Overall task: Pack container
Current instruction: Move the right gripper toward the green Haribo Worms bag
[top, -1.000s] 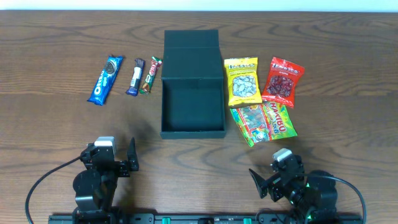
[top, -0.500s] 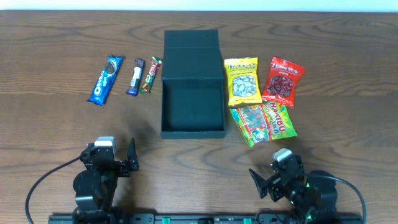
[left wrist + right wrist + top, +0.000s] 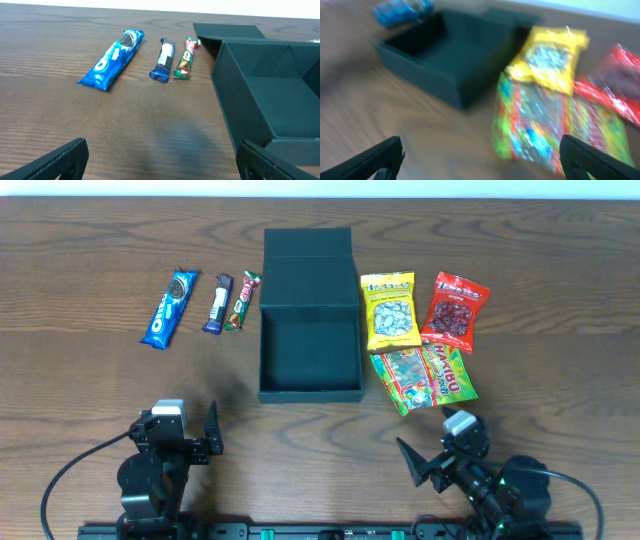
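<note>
Located dark teal-green square rigid box at mid-counter, open, with hinged lid laid flat behind and interior bare.

Counted three snacks to its left: blue Oreo packet, dark blue slim bar, green-and-red slim bar. Counted three to its right: yellow bag, red bag, multicoloured gummy bag.

Found left tool and right tool low at near edge, both spread wide, gripping nothing.

Judged step in hand: first reach, nothing packed yet.

- Take yellow bag first; seemingly overlaps gummy bag's top edge.
- Pinch a crimped end, not the slack middle.
- Lift clear of box wall before lowering.
- Lay bags flat, leaving room for bars.

Right wrist view blurred; no fine detail there.
</note>
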You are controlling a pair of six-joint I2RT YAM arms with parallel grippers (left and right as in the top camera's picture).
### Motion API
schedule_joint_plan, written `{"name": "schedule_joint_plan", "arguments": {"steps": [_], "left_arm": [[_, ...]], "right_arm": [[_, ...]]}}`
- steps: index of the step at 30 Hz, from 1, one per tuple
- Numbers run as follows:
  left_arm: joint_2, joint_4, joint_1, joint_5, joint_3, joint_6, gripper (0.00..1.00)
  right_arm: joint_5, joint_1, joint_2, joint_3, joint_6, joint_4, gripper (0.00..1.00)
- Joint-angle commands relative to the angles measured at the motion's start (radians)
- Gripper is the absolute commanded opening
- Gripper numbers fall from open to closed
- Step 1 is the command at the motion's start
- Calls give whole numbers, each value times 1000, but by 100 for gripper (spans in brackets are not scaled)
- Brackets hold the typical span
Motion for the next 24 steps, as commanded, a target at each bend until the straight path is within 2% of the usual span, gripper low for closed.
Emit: {"name": "schedule_joint_plan", "arguments": {"steps": [1, 6, 8, 10, 14, 16, 20, 24], "left_arm": [[-8, 0, -2, -7, -21, -11, 95], [-8, 0, -2, -7, -21, -11, 95], [-8, 0, -2, -7, -21, -11, 95], [-8, 0, -2, -7, -21, -11, 95], [-8, 0, -2, -7, -21, -11, 95], [-8, 0, -2, -7, -21, -11, 95], [-8, 0, -2, -7, -21, -11, 95], [-8, 0, -2, -7, -21, -11, 95]], "right_arm": [[-251, 8, -5, -2, 316, 40, 99], [-288, 8, -5, -2, 821, 50, 99], [-288, 8, -5, -2, 904, 79, 99], [-260, 8, -5, -2, 903, 122, 98], [-108, 8, 31, -2, 989, 125, 86], [-53, 8, 93, 5, 988, 125, 89], [156, 8, 379, 99, 908, 126, 91], [321, 8, 678, 202, 881, 146, 98]]}}
